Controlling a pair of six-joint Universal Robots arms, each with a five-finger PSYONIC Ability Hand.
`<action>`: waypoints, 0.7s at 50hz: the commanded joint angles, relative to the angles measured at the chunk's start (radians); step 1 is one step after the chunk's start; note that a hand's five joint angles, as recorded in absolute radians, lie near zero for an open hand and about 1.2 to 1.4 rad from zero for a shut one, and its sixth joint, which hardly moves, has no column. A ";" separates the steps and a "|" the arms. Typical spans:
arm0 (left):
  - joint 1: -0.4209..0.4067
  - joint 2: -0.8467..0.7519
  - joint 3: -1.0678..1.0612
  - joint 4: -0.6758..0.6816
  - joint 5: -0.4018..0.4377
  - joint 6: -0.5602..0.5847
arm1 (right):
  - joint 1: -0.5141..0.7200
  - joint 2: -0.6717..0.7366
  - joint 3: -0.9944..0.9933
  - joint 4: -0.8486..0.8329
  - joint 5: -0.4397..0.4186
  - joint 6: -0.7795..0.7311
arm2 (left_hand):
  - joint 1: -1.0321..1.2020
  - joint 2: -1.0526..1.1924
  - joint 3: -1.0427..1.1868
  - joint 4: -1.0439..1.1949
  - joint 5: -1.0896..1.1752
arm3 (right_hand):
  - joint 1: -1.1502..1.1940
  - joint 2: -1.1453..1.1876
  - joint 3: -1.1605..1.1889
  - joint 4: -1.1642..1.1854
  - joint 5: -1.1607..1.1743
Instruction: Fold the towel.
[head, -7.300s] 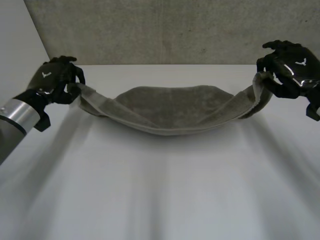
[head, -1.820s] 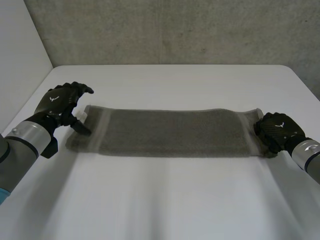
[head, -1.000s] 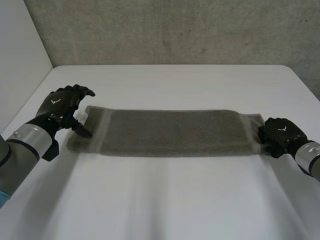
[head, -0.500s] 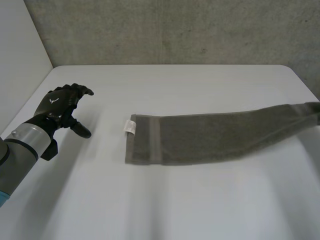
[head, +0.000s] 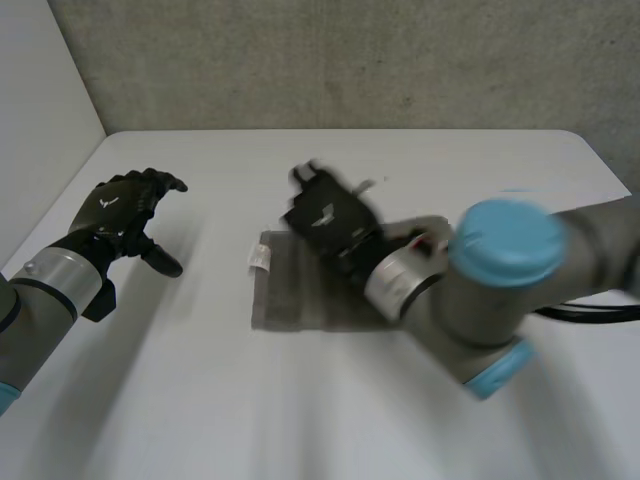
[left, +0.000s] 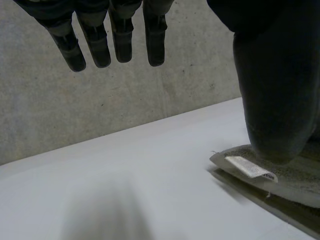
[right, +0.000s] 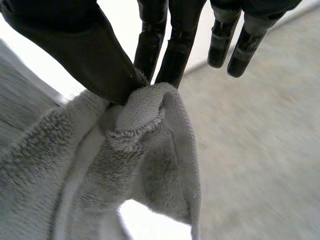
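Towel: the towel (head: 285, 300) lies as a strip near the middle of the tabletop (head: 200, 400). The short end with the white label (head: 260, 258) faces my left hand.
Right hand: my right hand (head: 325, 218) is above the strip, near the labelled end. It is clenched in a pinch on a bunched bit of the towel, and its arm (head: 450, 320) reaches across the cloth.
Why held so: I judge that I'm carrying one short end over onto the other to halve the strip. A pinch at the very end lets the rest of the cloth trail under the hand.
Left hand: my left hand (head: 120, 212) is released, its fingers straight and holding nothing. It is over bare tabletop, well apart from the towel, probably kept aside so the fold has room to land.
Head view gives: the layout, with both hands, the strip and the gap between them. The back of the right hand hides the grip itself.
Right wrist view gives: the grip, with terry cloth (right: 125, 165) gathered between the thumb and fingers (right: 172, 55).
Left wrist view gives: the labelled corner (left: 248, 167) lying flat on the tabletop just past the thumb, the label facing up and untouched.
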 joint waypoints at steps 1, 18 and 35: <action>-0.001 -0.003 0.000 0.000 0.000 -0.001 | 0.085 0.138 -0.057 0.000 -0.010 -0.044 | -0.062 -0.045 -0.049 -0.054 -0.017 | 0.078 0.106 -0.047 -0.076 0.094; -0.021 0.001 0.041 0.026 -0.003 -0.018 | 0.012 -0.052 0.057 -0.001 0.015 0.204 | -0.062 -0.045 -0.049 -0.054 -0.017 | -1.144 -1.116 -0.047 -0.076 -1.127; -0.265 -0.068 0.207 0.018 -0.009 -0.105 | -0.350 -0.415 0.319 0.172 -0.001 0.584 | -0.053 -0.036 -0.049 -0.054 -0.008 | -1.144 -1.116 -0.047 -0.076 -1.127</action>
